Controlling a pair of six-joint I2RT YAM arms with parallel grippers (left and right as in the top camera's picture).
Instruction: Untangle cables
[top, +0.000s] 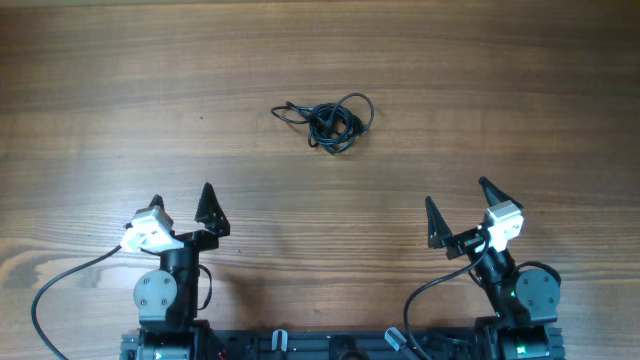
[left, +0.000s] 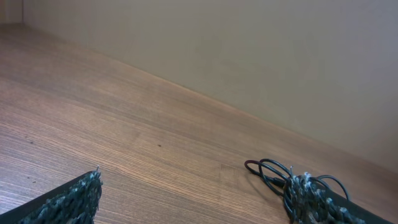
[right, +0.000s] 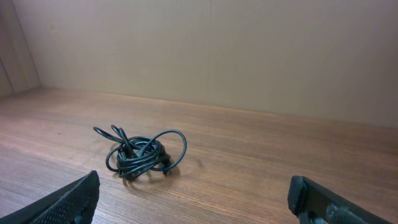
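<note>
The cables (top: 328, 121) lie as one small black tangle of thin loops on the wooden table, far of centre. In the right wrist view the cables (right: 142, 153) sit ahead and left of centre; in the left wrist view the cables (left: 277, 173) show at the lower right, partly behind a fingertip. My left gripper (top: 181, 205) stands open near the front left, well short of the tangle, with nothing between its fingers. My right gripper (top: 456, 197) stands open near the front right, likewise empty and apart from the tangle.
The wooden table (top: 120, 90) spreads all around. A plain beige wall (right: 217, 50) rises at its far edge. Thick black wires (top: 60, 285) trail from the arm bases along the front edge.
</note>
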